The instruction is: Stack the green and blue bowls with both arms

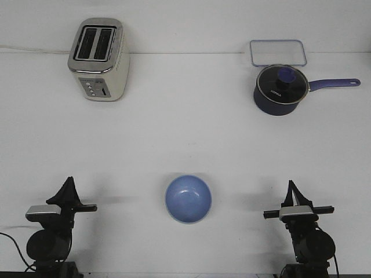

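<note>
A periwinkle blue bowl (pixel 188 198) stands upright on the white table, in the front middle, between the two arms. No pale green bowl shows in this view. My left gripper (pixel 69 183) is at the front left and points level toward the back of the table, with its fingers together in one point and nothing in it. My right gripper (pixel 290 186) is at the front right in the same pose, fingers together and empty. Both grippers are well apart from the blue bowl, one on each side.
A silver toaster (pixel 99 59) stands at the back left. A dark navy saucepan (pixel 279 89) with a glass lid and a handle pointing right stands at the back right. A clear rectangular container (pixel 277 52) lies behind it.
</note>
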